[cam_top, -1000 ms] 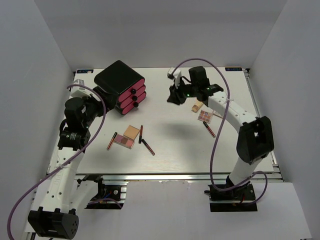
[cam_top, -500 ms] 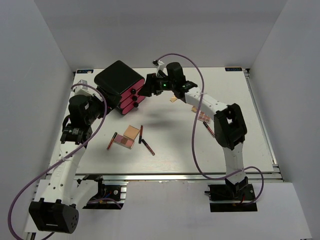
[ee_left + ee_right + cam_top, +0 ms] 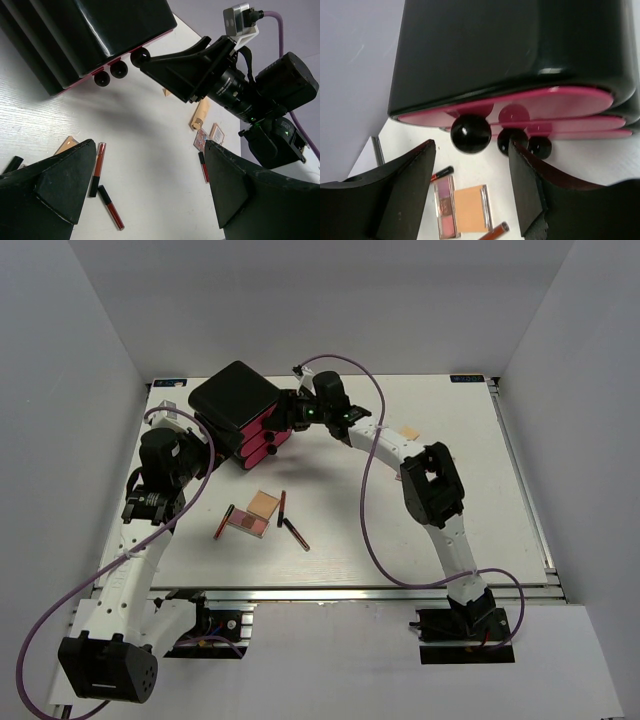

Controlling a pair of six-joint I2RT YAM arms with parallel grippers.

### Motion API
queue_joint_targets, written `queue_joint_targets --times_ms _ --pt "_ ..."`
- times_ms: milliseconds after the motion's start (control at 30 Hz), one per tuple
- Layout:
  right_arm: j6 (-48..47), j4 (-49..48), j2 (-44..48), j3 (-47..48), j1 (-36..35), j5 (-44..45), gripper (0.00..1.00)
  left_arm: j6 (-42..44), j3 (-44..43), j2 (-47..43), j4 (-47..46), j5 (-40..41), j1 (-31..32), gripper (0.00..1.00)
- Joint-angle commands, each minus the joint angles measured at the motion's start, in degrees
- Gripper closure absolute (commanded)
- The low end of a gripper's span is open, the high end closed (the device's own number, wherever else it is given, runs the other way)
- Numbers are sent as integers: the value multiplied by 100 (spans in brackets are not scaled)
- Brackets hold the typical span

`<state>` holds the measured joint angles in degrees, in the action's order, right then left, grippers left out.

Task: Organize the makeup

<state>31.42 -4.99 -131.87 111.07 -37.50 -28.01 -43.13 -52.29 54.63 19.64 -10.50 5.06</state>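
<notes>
The makeup lies loose on the white table. A tan compact [image 3: 263, 504], a pink-brown palette [image 3: 247, 525] and thin dark-and-red pencils [image 3: 295, 534] sit mid-table. A beige tube [image 3: 408, 432] lies far right. My right gripper [image 3: 286, 412] is open in front of the black box's pink drawers [image 3: 262, 430]. In the right wrist view the top round knob [image 3: 471, 133] sits just beyond that gripper [image 3: 472, 150], untouched. My left gripper [image 3: 190, 445] hovers left of the box, open and empty [image 3: 150, 145]. The left wrist view shows another tube [image 3: 200, 113], two small palettes [image 3: 201, 139] and a pencil [image 3: 203, 166].
The big black box [image 3: 237, 398] stands at the back left, its three pink drawers shut, each with a black knob. My right arm [image 3: 430, 485] stretches across the table's right half and covers items there. White walls close in the table on three sides.
My right arm swung left from the right-hand makeup to the drawer knobs. My left gripper opened wider and its arm shifted slightly.
</notes>
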Motion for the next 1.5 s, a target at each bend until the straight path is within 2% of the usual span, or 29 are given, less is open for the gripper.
queue_joint_targets --times_ms 0,700,800,967,1133,1367,1467 --pt "75 -388 -101 511 23 120 35 16 -176 -58 101 75 -14 2" --pt "-22 -511 -488 688 -12 349 46 165 202 -269 383 136 -14 2" --pt "-31 -538 -541 750 -21 366 51 209 325 -339 488 180 -14 2" --pt "-39 -546 -515 671 -21 393 68 279 544 -488 760 451 -5 3" --pt "-145 -511 -217 242 5 340 77 244 878 -576 980 716 -5 4" --pt "-215 -582 425 -680 155 191 82 165 1125 -612 1480 1357 -5 6" --pt "-250 -652 776 -1260 216 129 83 121 1230 -559 1543 1586 -14 10"
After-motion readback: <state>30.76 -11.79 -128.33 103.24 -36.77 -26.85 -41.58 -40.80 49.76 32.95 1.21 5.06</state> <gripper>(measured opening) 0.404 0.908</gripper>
